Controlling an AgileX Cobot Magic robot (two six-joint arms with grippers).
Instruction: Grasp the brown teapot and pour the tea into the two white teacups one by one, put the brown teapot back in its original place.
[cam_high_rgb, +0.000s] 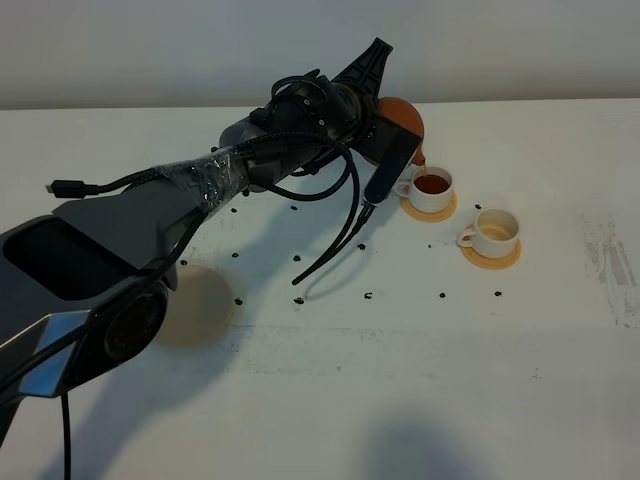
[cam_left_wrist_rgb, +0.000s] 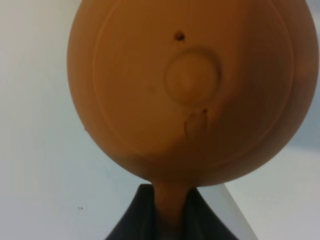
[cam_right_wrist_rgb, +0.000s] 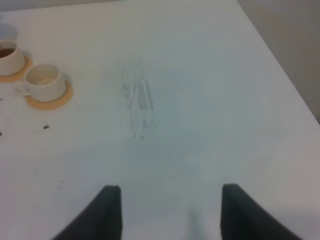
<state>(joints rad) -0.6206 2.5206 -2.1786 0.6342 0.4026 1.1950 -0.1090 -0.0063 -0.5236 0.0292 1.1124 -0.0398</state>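
Note:
The brown teapot is tilted with its spout down over the nearer white teacup, and a thin stream of tea runs into it. That cup holds dark tea. My left gripper is shut on the teapot's handle. In the left wrist view the teapot's lidded top fills the frame and the handle sits between the gripper jaws. The second teacup looks empty on its orange coaster. The pale tan coaster lies bare at the left. My right gripper is open and empty above the table.
Small dark specks are scattered over the white table. Grey scuff marks lie at the right. The right wrist view also shows both cups at its far left. The left arm and its cables span the table's left half.

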